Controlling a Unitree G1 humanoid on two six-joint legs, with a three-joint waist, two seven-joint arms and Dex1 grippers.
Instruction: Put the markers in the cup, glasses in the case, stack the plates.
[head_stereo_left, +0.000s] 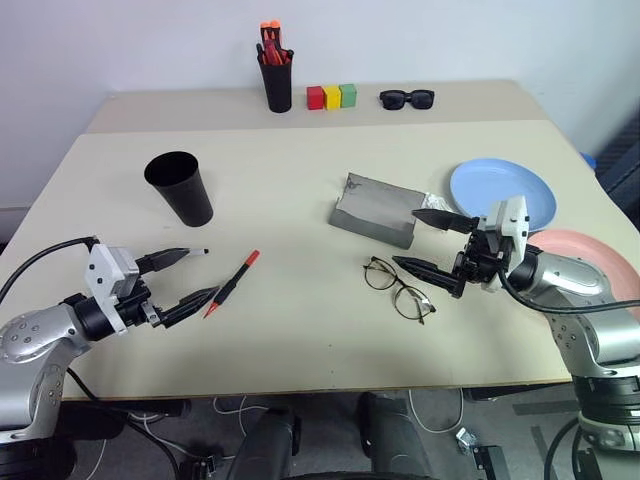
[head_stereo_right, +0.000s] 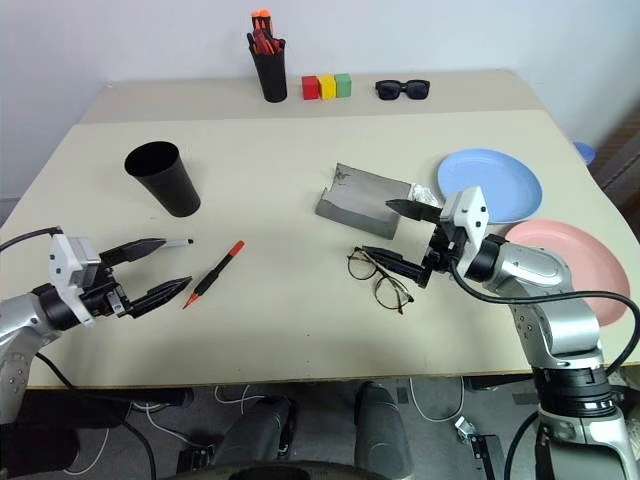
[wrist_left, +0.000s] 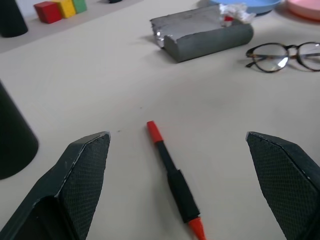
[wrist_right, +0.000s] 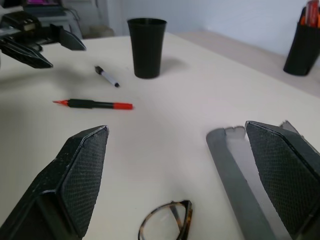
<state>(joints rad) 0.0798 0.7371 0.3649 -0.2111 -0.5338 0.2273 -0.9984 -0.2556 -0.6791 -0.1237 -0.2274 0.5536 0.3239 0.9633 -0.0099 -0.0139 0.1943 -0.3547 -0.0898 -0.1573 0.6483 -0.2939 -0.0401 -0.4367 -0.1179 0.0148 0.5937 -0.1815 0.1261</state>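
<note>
A black marker with a red cap lies on the table just right of my left gripper, which is open with nothing between its fingers. A second, pale-bodied marker lies by that gripper's upper finger. The black cup stands upright behind them. The wire-framed glasses lie folded in front of the grey case, which lies open. My right gripper is open, hovering just right of the glasses and the case. The blue plate and the pink plate sit side by side at the right.
On the far strip of the table stand a black pen holder with orange-topped pens, three coloured blocks and black sunglasses. A crumpled white scrap lies at the case's right end, next to the blue plate.
</note>
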